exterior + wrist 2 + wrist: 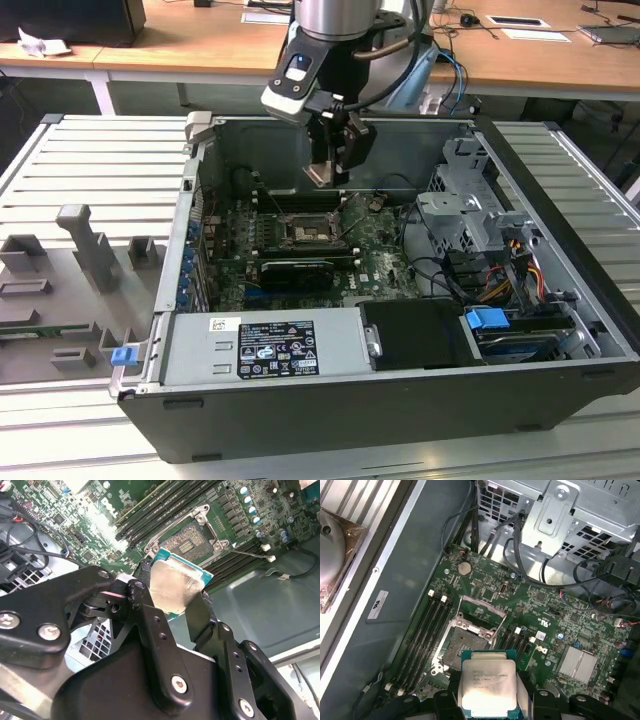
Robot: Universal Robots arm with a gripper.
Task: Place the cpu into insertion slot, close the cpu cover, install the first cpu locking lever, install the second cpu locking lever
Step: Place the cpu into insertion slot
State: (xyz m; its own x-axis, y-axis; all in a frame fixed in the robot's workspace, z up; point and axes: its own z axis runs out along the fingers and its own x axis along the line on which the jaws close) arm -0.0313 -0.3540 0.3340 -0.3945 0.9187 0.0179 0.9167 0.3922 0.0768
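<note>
My gripper [322,176] hangs inside the open computer case, shut on the cpu [319,174], a small flat square chip with a pale silver top. In both wrist views the cpu [175,582] [487,682] sits clamped by its edges between the two black fingers [144,592]. It is held in the air above the motherboard, just off the insertion slot [304,233] [192,539] [461,648], which lies bare with its contact field showing. The cpu cover [481,607] stands tilted open at the slot's right side in the exterior view.
Empty memory slots flank the slot on both sides. A silver drive cage [465,205] with cables, a grey power supply [265,345] and a blue clip [488,322] crowd the case. A grey fixture [85,245] stands on the slatted table at the exterior view's left.
</note>
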